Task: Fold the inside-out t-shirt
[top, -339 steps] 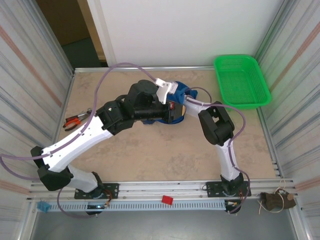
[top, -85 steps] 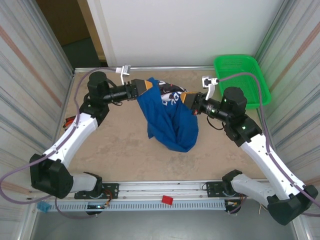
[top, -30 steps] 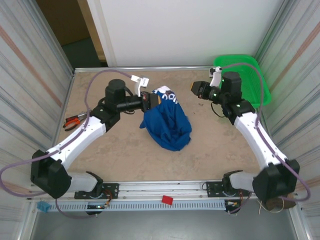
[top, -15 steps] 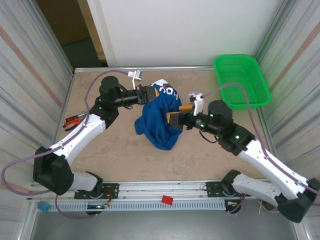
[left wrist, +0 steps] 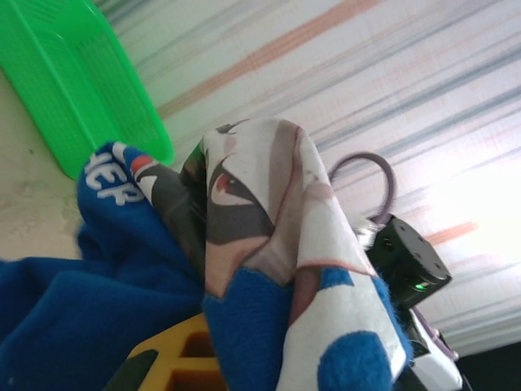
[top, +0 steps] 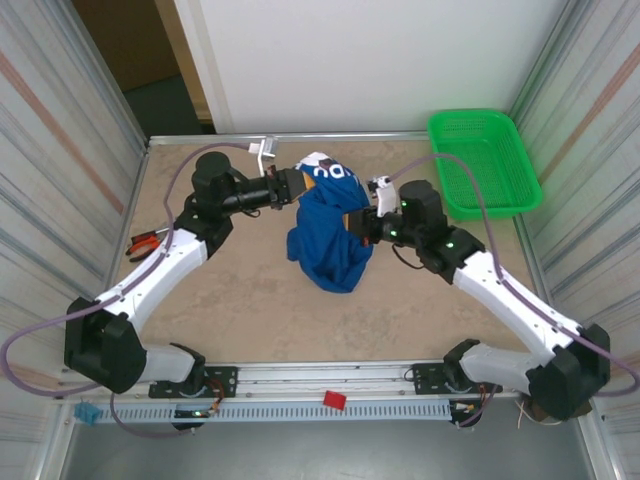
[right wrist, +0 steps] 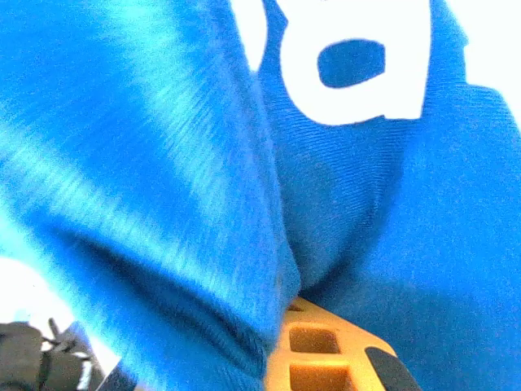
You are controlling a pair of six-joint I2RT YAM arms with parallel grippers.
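Right gripper [top: 354,222] has closed on t-shirt [top: 325,250]; left gripper [top: 298,186] grips its top

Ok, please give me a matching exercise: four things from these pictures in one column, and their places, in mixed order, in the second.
Things:
1 shirt
2 basket
3 pliers
4 red block

Places:
A far right corner of the table
B on the near rail
C middle of the table
D left edge of the table

Pairs: 1-C; 2-A; 3-D; 4-B
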